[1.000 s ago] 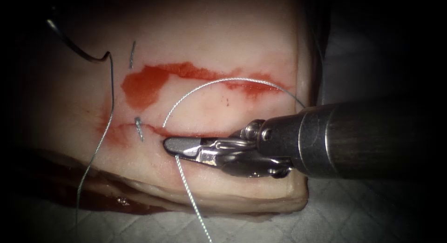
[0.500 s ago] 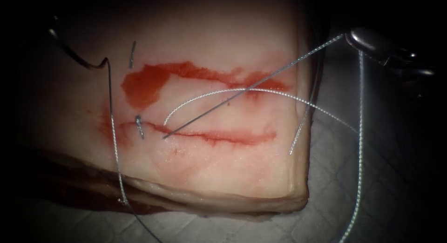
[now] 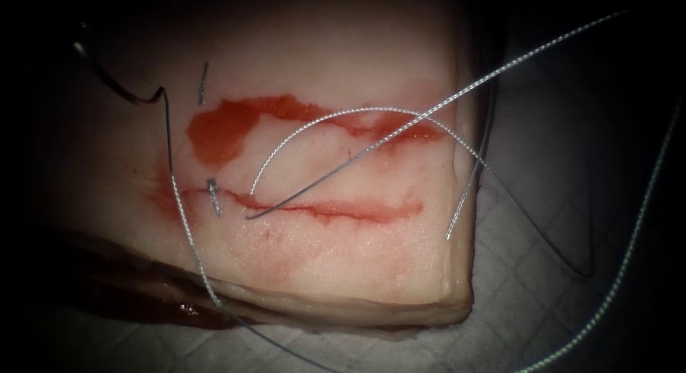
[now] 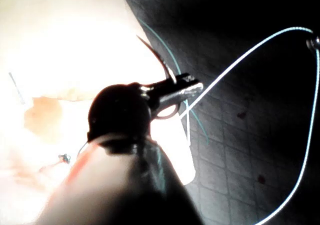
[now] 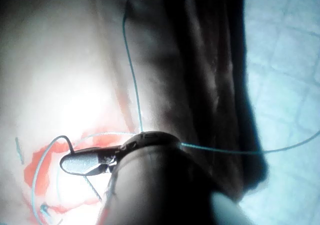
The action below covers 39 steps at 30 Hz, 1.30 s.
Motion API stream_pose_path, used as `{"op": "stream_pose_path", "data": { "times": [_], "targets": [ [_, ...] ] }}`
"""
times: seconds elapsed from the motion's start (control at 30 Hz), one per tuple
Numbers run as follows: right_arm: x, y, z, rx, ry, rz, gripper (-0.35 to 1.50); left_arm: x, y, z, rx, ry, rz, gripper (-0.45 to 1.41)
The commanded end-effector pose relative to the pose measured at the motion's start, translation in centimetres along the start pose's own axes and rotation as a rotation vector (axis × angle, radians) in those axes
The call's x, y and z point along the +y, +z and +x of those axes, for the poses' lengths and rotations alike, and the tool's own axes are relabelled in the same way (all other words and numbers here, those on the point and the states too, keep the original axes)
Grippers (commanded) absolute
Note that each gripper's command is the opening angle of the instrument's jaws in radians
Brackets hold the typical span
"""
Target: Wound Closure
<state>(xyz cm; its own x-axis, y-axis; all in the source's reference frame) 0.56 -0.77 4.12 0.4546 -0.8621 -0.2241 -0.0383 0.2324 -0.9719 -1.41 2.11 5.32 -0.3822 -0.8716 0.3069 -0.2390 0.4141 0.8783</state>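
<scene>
Quilted cloth (image 3: 543, 287) lies open beyond the tissue's (image 3: 321, 273) right edge. Shadow half hides the needle (image 3: 118, 88), left of the cut (image 3: 336, 210). The right tool (image 5: 70, 164) pinches the thread (image 3: 500, 76); the left tool grips the needle.

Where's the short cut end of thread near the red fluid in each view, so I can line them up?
Endoscope view: the cut end of thread sits just above the broad left end of the red fluid.
Left wrist view: it lies beside the same red fluid.
Right wrist view: again beside the red fluid.
Shared landmark: the red fluid.
The left tool holds the needle near mid-curve, out of the tissue.
</scene>
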Motion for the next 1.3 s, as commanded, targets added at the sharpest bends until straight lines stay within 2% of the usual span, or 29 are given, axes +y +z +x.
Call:
{"op": "stream_pose_path", "data": {
  "times": [0.03, 0.1, 0.13, 0.17, 0.2, 0.23, 0.27, 0.3, 0.33, 0.37, 0.4, 0.47, 0.5, 0.57, 0.63, 0.67, 0.7, 0.8, 0.9, 0.93, 0.97, 1.0, 1.03, 1.07, 1.13, 1.2, 1.23, 1.27, 1.3],
  "targets": [
    [-0.42, 0.12, 0.37, 0.054, -0.027, 0.096, 0.52, 0.06, 0.04, 0.02, -0.002, 0.001, -0.002, -0.45],
    [-0.74, 0.17, 0.62, 0.117, -0.092, 0.216, 0.78, 0.06, 0.04, 0.02, -0.003, 0.001, -0.004, -0.45],
    [-0.97, 0.18, 0.78, 0.168, -0.149, 0.277, 0.83, 0.06, 0.04, 0.02, -0.003, 0.001, -0.004, -0.45],
    [-1.11, 0.17, 0.87, 0.195, -0.181, 0.307, 0.81, 0.06, 0.04, 0.02, -0.003, 0.001, -0.004, -0.45],
    [-1.36, 0.11, 0.97, 0.222, -0.228, 0.326, 0.88, 0.05, 0.04, 0.02, -0.005, 0.001, -0.007, -0.45],
    [-1.36, 0.11, 0.97, 0.222, -0.228, 0.326, 0.88, 0.05, 0.04, 0.02, -0.005, 0.001, -0.007, -0.45],
    [-1.47, 0.05, 0.97, 0.226, -0.236, 0.323, 0.99, 0.05, 0.04, 0.02, -0.005, 0.001, -0.007, -0.45],
    [-1.54, -0.01, 0.85, 0.228, -0.244, 0.321, 0.99, 0.05, 0.04, 0.02, -0.005, 0.001, -0.007, -0.45],
    [-1.54, -0.01, 0.85, 0.228, -0.244, 0.321, 0.99, 0.05, 0.04, 0.02, -0.005, 0.001, -0.007, -0.45],
    [-1.53, -0.01, 0.73, 0.206, -0.243, 0.332, 0.98, 0.05, 0.04, 0.02, -0.005, 0.001, -0.007, -0.45],
    [-1.48, 0.01, 0.55, 0.145, -0.267, 0.357, 0.96, 0.05, 0.04, 0.02, -0.005, 0.001, -0.008, -0.45],
    [-1.34, 0.06, 0.22, 0.025, -0.365, 0.384, 0.74, 0.05, 0.04, 0.02, -0.006, 0.001, -0.010, -0.45],
    [-1.26, 0.08, 0.10, -0.018, -0.379, 0.381, 0.51, 0.05, 0.04, 0.02, -0.006, 0.001, -0.010, -0.45],
    [-1.20, 0.09, 0.03, -0.045, -0.377, 0.374, 0.51, 0.05, 0.04, 0.02, -0.006, 0.001, -0.010, -0.45],
    [-0.94, 0.11, -0.11, -0.109, -0.355, 0.282, 0.71, 0.05, 0.04, 0.02, -0.006, 0.001, -0.010, -0.45],
    [-0.78, 0.09, -0.11, -0.104, -0.375, 0.193, 1.16, 0.04, 0.04, 0.02, -0.006, 0.001, -0.011, -0.45],
    [-0.69, 0.08, -0.10, -0.095, -0.417, 0.142, 1.25, 0.04, 0.04, 0.02, -0.006, 0.001, -0.011, -0.45],
    [-0.51, 0.08, -0.10, -0.082, -0.470, 0.088, 1.28, 0.04, 0.05, 0.02, -0.007, 0.001, -0.011, -0.45],
    [-0.41, 0.11, -0.14, -0.091, -0.492, 0.081, 1.28, 0.03, 0.05, 0.01, -0.007, 0.000, -0.011, -0.45],
    [-0.28, 0.15, -0.22, -0.105, -0.569, 0.068, 1.28, 0.02, 0.05, 0.01, -0.007, 0.000, -0.011, -0.45],
    [-0.28, 0.15, -0.22, -0.105, -0.569, 0.068, 1.28, 0.02, 0.05, 0.01, -0.007, 0.000, -0.011, -0.45],
    [-0.22, 0.17, -0.28, -0.114, -0.598, 0.060, 1.25, 0.02, 0.05, 0.00, -0.007, -0.001, -0.011, -0.45],
    [-0.03, 0.28, -0.43, -0.155, -0.586, 0.017, 1.13, 0.01, 0.05, 0.00, -0.007, -0.002, -0.011, -0.45],
    [0.00, 0.33, -0.43, -0.168, -0.584, 0.010, 1.04, 0.01, 0.05, 0.00, -0.007, -0.001, -0.011, -0.45],
    [-0.02, 0.46, -0.34, -0.173, -0.588, 0.022, 1.04, 0.01, 0.05, 0.00, -0.007, -0.001, -0.011, -0.45],
    [-0.13, 0.67, -0.13, -0.156, -0.458, 0.053, 0.96, 0.02, 0.05, 0.00, -0.007, -0.001, -0.011, -0.45],
    [-0.13, 0.67, -0.13, -0.156, -0.458, 0.053, 0.96, 0.02, 0.05, 0.00, -0.007, -0.001, -0.011, -0.45],
    [-0.31, 0.93, 0.12, -0.095, -0.381, 0.076, 0.91, 0.02, 0.05, 0.00, -0.007, -0.001, -0.011, -0.45],
    [-0.40, 1.06, 0.22, -0.055, -0.351, 0.083, 0.84, 0.02, 0.05, 0.00, -0.007, -0.001, -0.011, -0.45]
  ]
}}
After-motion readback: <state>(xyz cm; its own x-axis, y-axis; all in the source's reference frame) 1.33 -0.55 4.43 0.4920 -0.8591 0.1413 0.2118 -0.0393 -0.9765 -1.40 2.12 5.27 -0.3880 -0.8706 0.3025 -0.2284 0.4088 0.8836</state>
